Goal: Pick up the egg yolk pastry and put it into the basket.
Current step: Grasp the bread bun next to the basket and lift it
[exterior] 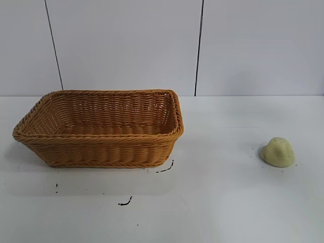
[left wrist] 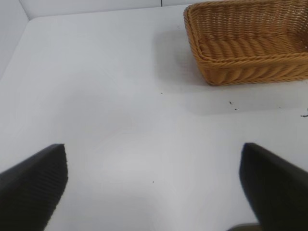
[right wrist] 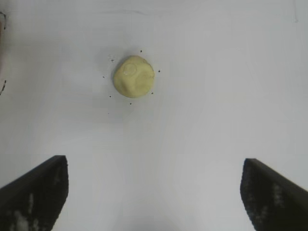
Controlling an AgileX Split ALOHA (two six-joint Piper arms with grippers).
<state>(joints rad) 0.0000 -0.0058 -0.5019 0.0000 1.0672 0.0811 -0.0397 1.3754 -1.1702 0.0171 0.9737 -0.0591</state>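
- Small pale yellow domed egg yolk pastry [exterior: 278, 152] sat on the white surface [exterior: 223, 202], well apart from the orange-brown woven wicker basket [exterior: 101, 149];
- right hand [right wrist: 154, 192] spread wide above the pastry; left hand [left wrist: 154, 187] spread wide near the basket.

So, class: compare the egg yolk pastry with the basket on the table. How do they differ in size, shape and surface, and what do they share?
Size: the basket is far larger than the egg yolk pastry.
Shape: the basket is rectangular and hollow with sloping sides; the pastry is a solid rounded lump.
Surface: the basket is woven orange-brown wicker with a braided rim; the pastry is smooth and pale yellow.
Shared: both rest on the white table, well apart, and neither is being held.
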